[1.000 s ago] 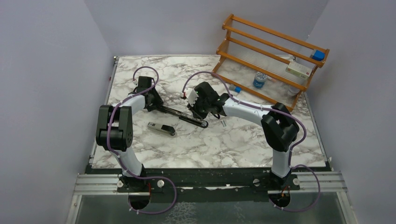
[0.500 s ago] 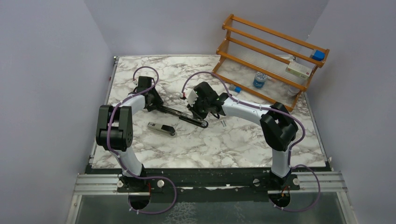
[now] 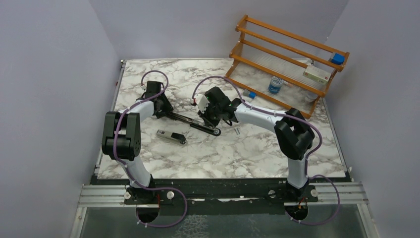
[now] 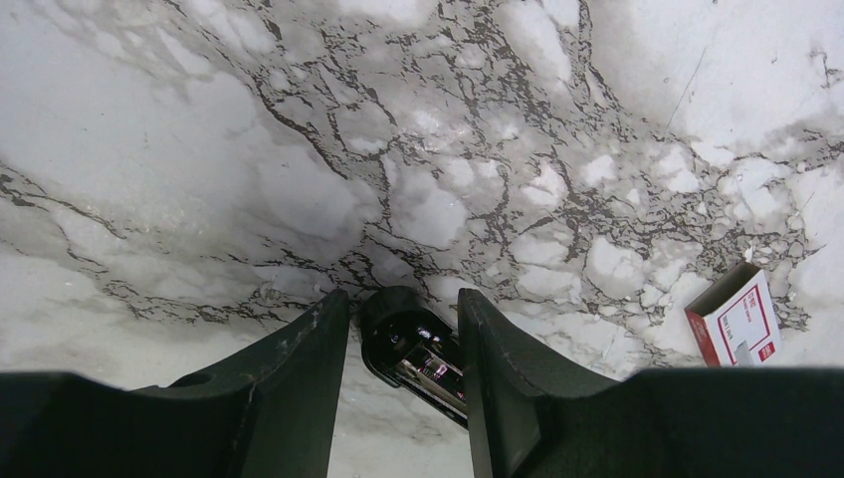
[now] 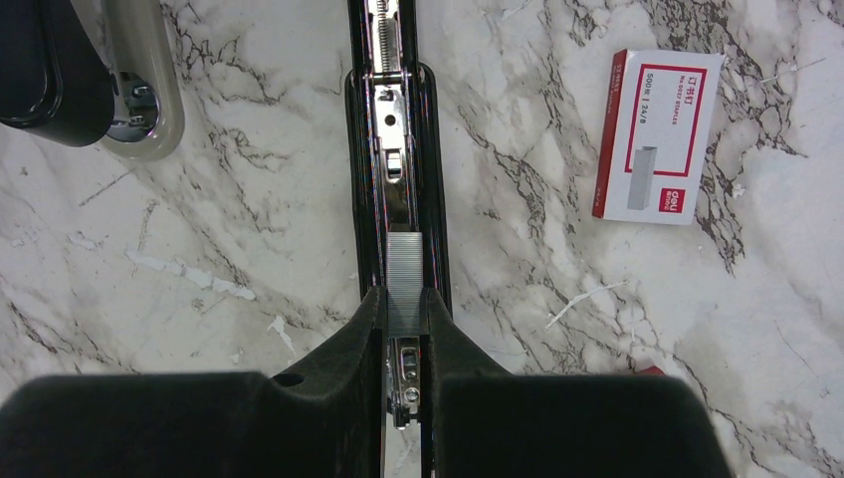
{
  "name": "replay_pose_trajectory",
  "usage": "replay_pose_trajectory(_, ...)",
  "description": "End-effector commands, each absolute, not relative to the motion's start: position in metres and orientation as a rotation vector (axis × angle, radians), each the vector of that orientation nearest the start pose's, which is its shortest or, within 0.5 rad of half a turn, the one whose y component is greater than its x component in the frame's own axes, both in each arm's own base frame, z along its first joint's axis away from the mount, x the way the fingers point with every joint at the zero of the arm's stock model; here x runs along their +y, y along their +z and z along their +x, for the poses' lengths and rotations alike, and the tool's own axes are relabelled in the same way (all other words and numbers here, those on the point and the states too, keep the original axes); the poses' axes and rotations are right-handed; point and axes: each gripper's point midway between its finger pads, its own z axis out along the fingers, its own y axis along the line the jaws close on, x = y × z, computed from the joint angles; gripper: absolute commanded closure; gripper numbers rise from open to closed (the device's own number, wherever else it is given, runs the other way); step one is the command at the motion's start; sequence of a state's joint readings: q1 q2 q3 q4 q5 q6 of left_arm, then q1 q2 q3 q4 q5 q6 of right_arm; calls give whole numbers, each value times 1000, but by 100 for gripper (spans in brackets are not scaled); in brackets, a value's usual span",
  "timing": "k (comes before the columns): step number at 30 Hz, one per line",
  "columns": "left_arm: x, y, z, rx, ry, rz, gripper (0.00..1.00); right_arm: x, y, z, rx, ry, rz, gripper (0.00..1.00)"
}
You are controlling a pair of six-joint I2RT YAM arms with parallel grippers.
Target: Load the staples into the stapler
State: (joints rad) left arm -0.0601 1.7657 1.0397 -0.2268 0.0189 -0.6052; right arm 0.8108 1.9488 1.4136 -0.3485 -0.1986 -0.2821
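Black stapler [image 5: 396, 199], silver staples [image 5: 405, 279], grey-veined white table [image 5: 249, 199]

Left wrist cam: I only get the rounded end of the stapler [image 4: 406, 339], between the fingers of the left gripper [image 4: 403, 304]. The rest sits behind the gripper body, so I can't tell if it's clamped. The staple box [image 4: 735, 319] has its bottom corner cut off the same way.

Right wrist cam: the stapler runs off the top edge. The staple strip [image 5: 404, 274] has its lower end buried between the fingers of the right gripper [image 5: 403, 304]. The second stapler [image 5: 144, 100] is clipped by the corner. There's a red sliver [image 5: 647, 370] at the gripper body that I can't identify.

Top cam: the silver bits [image 3: 237, 131] and the items on the rack [image 3: 289, 33] are too small to tell.
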Motion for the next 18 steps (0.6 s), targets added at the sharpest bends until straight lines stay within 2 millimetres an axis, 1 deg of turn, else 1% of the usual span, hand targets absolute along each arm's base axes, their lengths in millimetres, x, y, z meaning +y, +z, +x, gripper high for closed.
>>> replay_pose_trajectory(1,-53,31,413,2461,-309,-668,53,373,63,314,2086,477,-1409,99)
replay_pose_trajectory(18,-53,33,414,2458,-311,-665,53,377,58,301,2092,531,-1469,99)
